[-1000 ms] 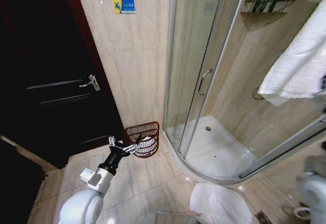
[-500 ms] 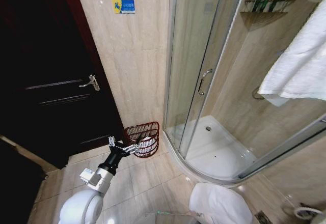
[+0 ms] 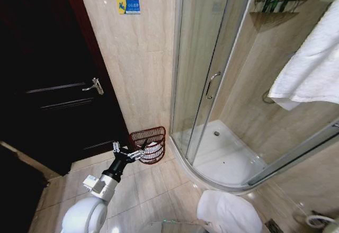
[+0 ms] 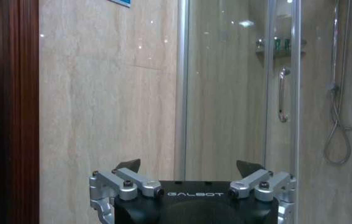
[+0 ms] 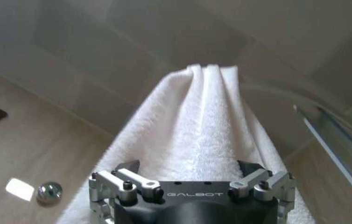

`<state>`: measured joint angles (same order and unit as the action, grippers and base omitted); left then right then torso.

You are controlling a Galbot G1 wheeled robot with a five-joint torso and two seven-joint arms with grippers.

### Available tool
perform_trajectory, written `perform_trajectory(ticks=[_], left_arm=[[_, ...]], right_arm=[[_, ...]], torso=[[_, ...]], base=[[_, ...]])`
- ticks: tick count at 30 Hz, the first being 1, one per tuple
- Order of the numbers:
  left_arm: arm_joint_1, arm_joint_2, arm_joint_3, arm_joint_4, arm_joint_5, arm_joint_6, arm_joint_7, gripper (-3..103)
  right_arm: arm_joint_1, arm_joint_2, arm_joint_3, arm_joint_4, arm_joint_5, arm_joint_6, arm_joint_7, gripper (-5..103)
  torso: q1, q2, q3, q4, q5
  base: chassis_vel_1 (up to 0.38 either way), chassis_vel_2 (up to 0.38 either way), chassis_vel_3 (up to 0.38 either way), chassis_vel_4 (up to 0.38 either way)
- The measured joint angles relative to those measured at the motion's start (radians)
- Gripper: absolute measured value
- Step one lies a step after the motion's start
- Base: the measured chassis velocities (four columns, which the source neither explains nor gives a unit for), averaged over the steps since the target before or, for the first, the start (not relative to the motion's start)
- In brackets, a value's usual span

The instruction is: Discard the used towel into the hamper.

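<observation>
Tiled bathroom floor and the things resting on it

The beige tiled floor (image 3: 159,182) carries the hamper (image 3: 149,144), a dark reddish-brown open-weave basket standing at the far edge, in the corner where the tiled wall meets the curved shower enclosure, with something white inside it. Near the floor's front edge, just beside the curved shower sill, lies a white mat (image 3: 228,212). A small square metal drain (image 5: 49,192) sits in the tiles.

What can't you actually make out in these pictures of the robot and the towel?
- Right wrist view: the towel hides what is behind it.
- Head view: the hamper contents are too small; the towel runs off the edge.
- Left wrist view: left gripper blocks everything below.
</observation>
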<state>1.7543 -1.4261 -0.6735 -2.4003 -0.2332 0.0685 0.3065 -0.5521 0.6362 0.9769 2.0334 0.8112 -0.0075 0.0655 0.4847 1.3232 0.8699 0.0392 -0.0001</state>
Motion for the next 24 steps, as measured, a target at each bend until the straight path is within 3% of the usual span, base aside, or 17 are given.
perform_trajectory(ticks=[9, 16, 24], left_arm=[[0.0, 0.0, 0.0, 0.0, 0.0, 0.0, 0.0, 100], [0.0, 0.0, 0.0, 0.0, 0.0, 0.0, 0.0, 100], [0.0, 0.0, 0.0, 0.0, 0.0, 0.0, 0.0, 100]], right_arm=[[0.191, -0.02, -0.1, -0.072, -0.029, -0.128, -0.003, 100], [0.265, -0.009, -0.184, -0.042, 0.078, -0.164, 0.026, 100], [0.341, 0.0, -0.27, -0.028, 0.101, -0.196, 0.08, 100]], torso=[[0.0, 0.0, 0.0, -0.0004, 0.0001], [0.0, 0.0, 0.0, -0.0002, -0.0001], [0.0, 0.0, 0.0, -0.0001, -0.0001]], base=[[0.0, 0.0, 0.0, 0.0], [0.0, 0.0, 0.0, 0.0], [0.0, 0.0, 0.0, 0.0]])
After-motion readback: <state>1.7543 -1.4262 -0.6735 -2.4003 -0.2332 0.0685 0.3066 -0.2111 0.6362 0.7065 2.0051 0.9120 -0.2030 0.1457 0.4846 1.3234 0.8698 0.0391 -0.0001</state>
